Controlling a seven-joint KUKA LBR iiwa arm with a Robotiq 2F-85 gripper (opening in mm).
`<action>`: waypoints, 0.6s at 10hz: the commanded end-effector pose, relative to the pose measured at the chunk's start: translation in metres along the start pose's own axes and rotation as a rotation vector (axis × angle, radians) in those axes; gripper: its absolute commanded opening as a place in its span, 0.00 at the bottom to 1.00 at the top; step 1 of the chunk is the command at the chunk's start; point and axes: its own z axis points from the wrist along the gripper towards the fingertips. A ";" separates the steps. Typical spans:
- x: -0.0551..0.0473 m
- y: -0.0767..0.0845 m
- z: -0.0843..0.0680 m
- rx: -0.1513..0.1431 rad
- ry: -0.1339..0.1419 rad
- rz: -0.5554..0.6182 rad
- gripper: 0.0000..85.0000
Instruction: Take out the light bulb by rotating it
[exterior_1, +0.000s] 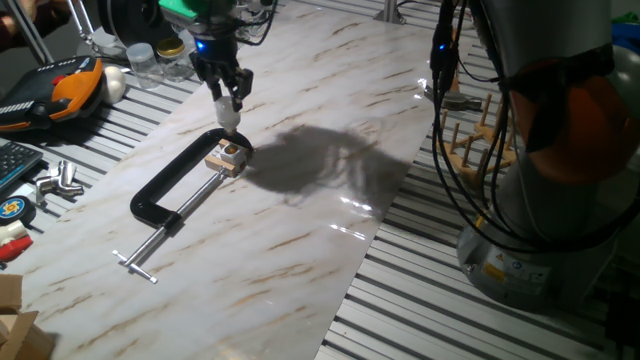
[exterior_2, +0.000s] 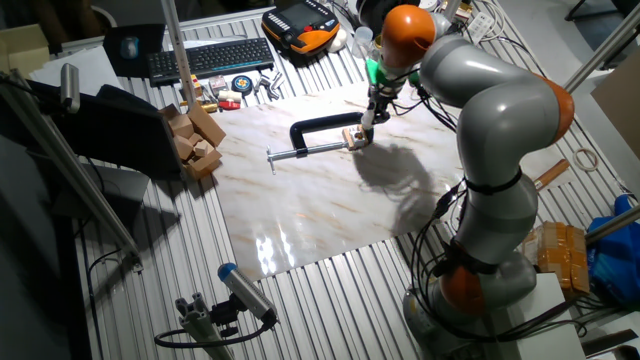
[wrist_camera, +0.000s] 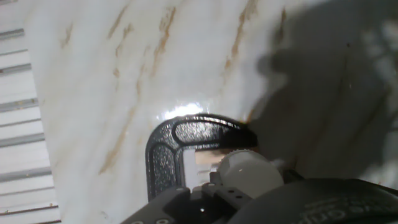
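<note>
Unscrewing step is judged to be done. The hand (exterior_1: 231, 103) is seen directly above the wooden socket block (exterior_1: 228, 157), which is held in the jaw of the black C-clamp (exterior_1: 170, 195) on the marble counter (exterior_1: 300, 240). The light bulb (exterior_1: 229, 114) is pinched between the fingers, just above the block; its base is already clear of the socket. The bulb's long axis is roughly vertical, globe up, screw base down toward the block. Next move likely required: carrying the freed bulb away from the socket with grip maintained.
</note>
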 end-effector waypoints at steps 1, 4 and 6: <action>-0.004 -0.001 0.000 -0.001 -0.001 -0.006 0.00; -0.023 0.000 0.002 -0.014 0.002 -0.050 0.00; -0.036 0.000 0.002 -0.023 -0.002 -0.086 0.00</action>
